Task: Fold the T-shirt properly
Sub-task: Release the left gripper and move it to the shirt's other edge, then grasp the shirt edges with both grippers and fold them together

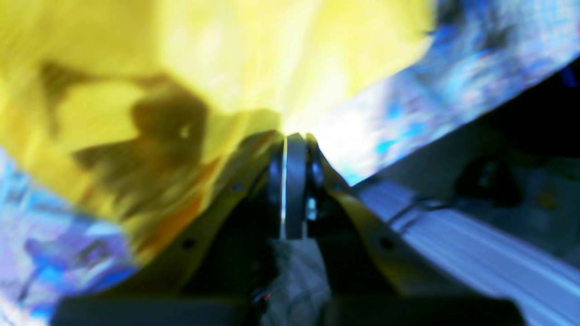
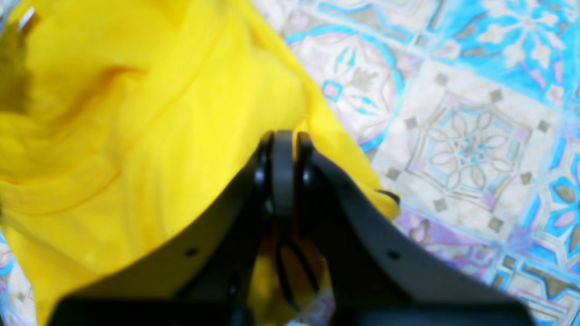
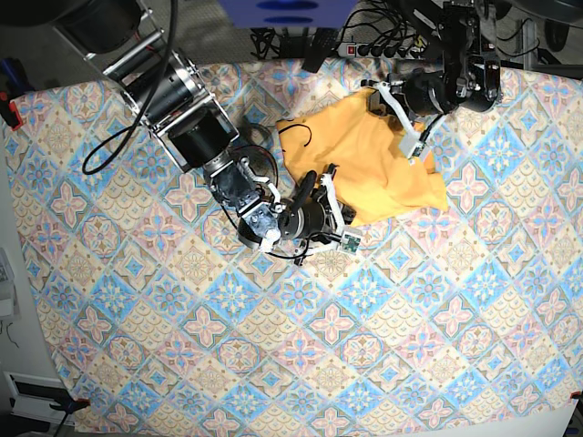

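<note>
Fabric is filling the near part of both wrist views: the T-shirt (image 3: 369, 164), plain yellow-orange, is lying crumpled on the patterned tablecloth (image 3: 273, 355) toward the far edge of the table, somewhat right of the middle in the base view. Nearest of the two, the right gripper (image 2: 283, 136) is sitting at the shirt's near-left corner, its dark jaws pressed together with a fold of yellow cloth running up between them, so it is pinching the shirt's edge; beside it the cloth is giving way to blue, pink and cream tiles of the table covering. The right arm (image 3: 191, 137) is reaching in from the far-left corner, with black cables looping beside it. Farther back, the left gripper (image 1: 294, 138) is working at the shirt's far-right side, jaws likewise drawn closed; its wrist view is badly blurred, but yellow fabric is meeting the closed tips, so it seems to be gripping the shirt there too. Between the two grips the shirt is bunching in loose folds, and its near-right corner is resting flat on the covering. Beyond the far edge, cables and a power strip (image 3: 383, 47) are lying on the floor.
</note>
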Motion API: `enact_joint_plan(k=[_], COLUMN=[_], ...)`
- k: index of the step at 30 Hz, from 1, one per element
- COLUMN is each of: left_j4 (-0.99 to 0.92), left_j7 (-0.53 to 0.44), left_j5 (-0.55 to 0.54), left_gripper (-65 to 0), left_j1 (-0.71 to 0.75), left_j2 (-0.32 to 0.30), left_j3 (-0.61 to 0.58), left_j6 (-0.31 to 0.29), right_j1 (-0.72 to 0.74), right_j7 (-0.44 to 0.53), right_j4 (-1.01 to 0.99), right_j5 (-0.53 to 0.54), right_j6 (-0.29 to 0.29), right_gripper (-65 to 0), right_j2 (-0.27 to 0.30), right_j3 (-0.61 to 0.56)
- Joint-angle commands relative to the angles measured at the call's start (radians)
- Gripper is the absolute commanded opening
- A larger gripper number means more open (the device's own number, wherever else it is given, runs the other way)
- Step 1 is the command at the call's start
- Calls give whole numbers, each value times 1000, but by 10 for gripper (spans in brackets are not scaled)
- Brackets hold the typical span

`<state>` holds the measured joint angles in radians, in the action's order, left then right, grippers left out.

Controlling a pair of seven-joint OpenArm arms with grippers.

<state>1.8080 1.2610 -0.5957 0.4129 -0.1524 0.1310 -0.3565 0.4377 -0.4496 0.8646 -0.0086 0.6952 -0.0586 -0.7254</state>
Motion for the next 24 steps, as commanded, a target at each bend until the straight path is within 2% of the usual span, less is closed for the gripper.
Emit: enact_joint_plan(k=[1,6,11,18,24], left_j4=[14,-4,-110,-215,-219], left_j7=[-24,-86,-123,-185,-214], left_j5=[7,105,142,190,260], left_gripper=[-650,-650,-650,-650,-650], left_j1=[-4,-7,-55,-138,-227], left_j2=[-3,-5,-9,-13,-13], left_j3=[2,0,0,-1,-110], left_j6=[-3,-3,-3,-3,-2], right_j1=[25,20,-13,-29,-113], right_j7=[12,1,-51,-64,-93], right_j4=[-3,-14,-9,-8,156], right_j5=[-24,-124,-127,-127,-127], right_j6=[3,3,3,3,3], right_gripper=[-629,-630,-630,-631,-631], right_j2=[-5,1,72,156,256], right_j3=[2,2,2,2,8])
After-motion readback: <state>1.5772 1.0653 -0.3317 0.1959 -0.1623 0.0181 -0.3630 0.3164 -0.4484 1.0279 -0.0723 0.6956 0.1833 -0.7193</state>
